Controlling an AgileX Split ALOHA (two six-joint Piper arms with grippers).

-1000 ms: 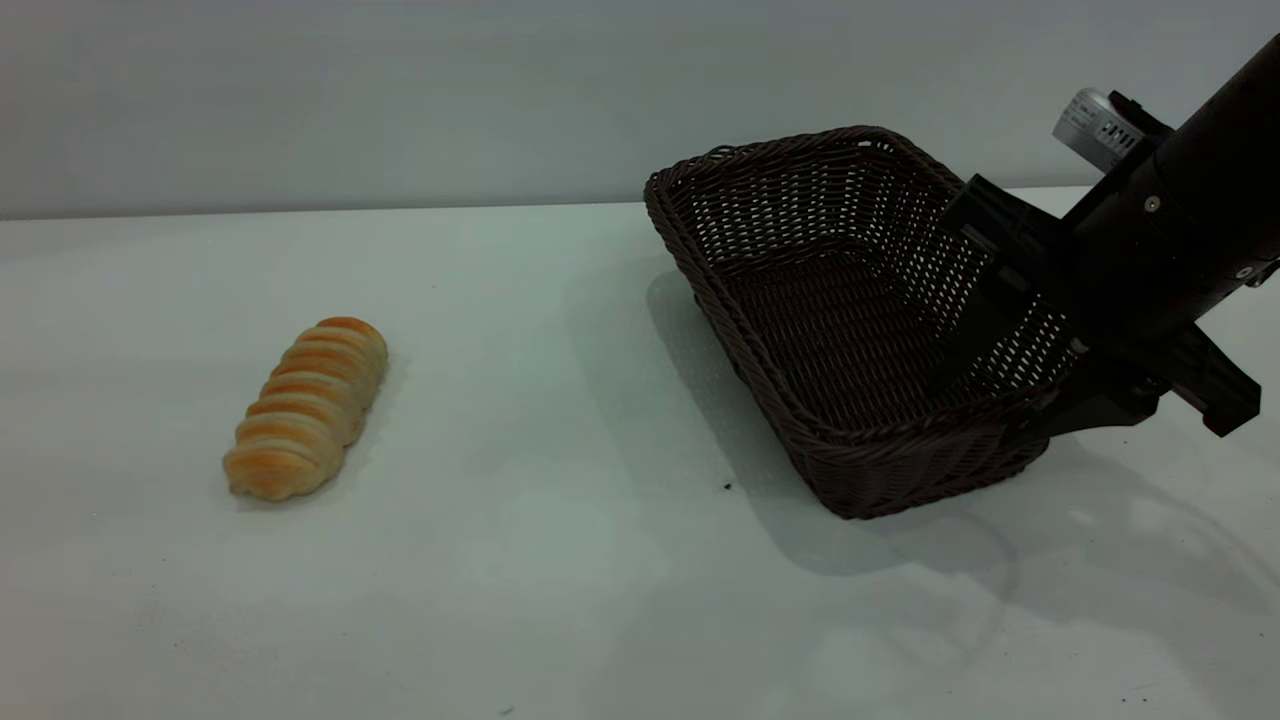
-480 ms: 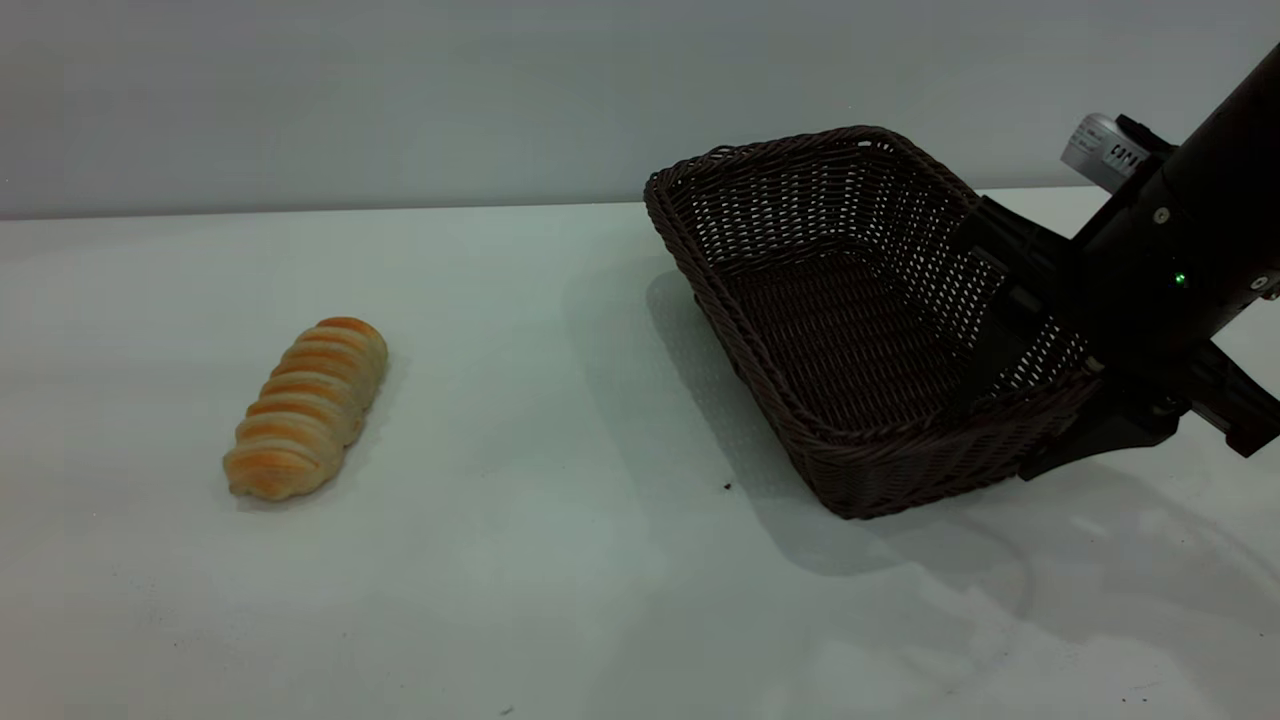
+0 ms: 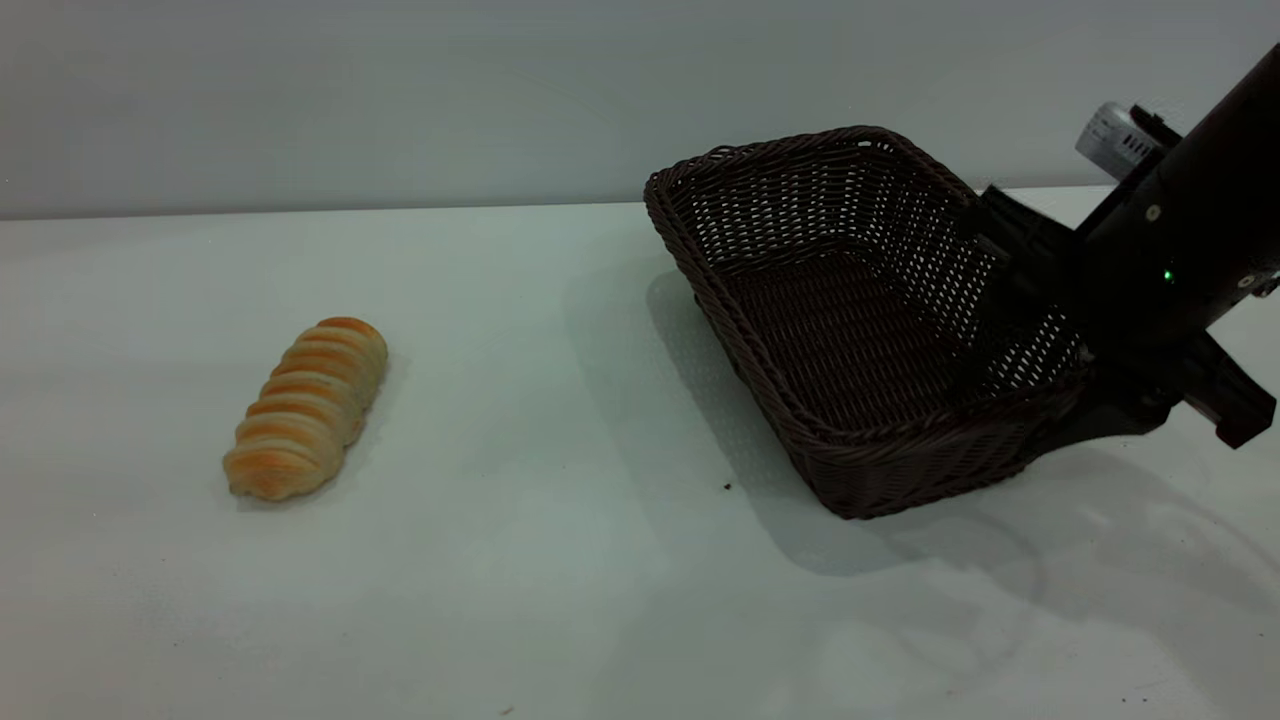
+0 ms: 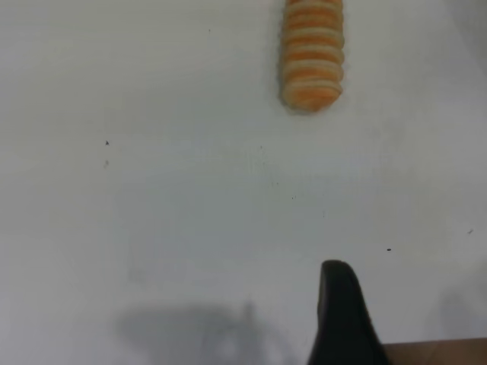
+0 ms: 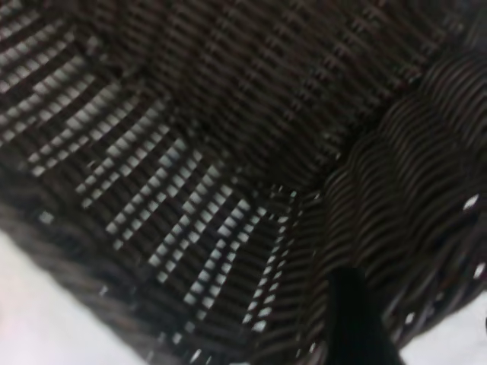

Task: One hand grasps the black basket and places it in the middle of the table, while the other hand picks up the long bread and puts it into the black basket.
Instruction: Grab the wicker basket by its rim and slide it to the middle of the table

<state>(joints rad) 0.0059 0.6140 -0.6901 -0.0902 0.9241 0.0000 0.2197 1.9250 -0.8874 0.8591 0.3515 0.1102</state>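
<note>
At about the same height as before, the right gripper (image 3: 1040,330) clamps the basket (image 3: 850,310) wall; only the left wrist view shows the left gripper (image 4: 342,319), jaws indiscernible, near the bread (image 4: 313,53).

A plain grey wall (image 3: 400,100) spans the exterior view's upper part, around twelve o'clock. A small dark crumb (image 3: 727,486) lies off centre toward five o'clock. Another speck (image 3: 507,711) sits near six o'clock.

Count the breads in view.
1. The bread lies on the table, far left of the basket and outside it. The basket's visible interior shows none.
</note>
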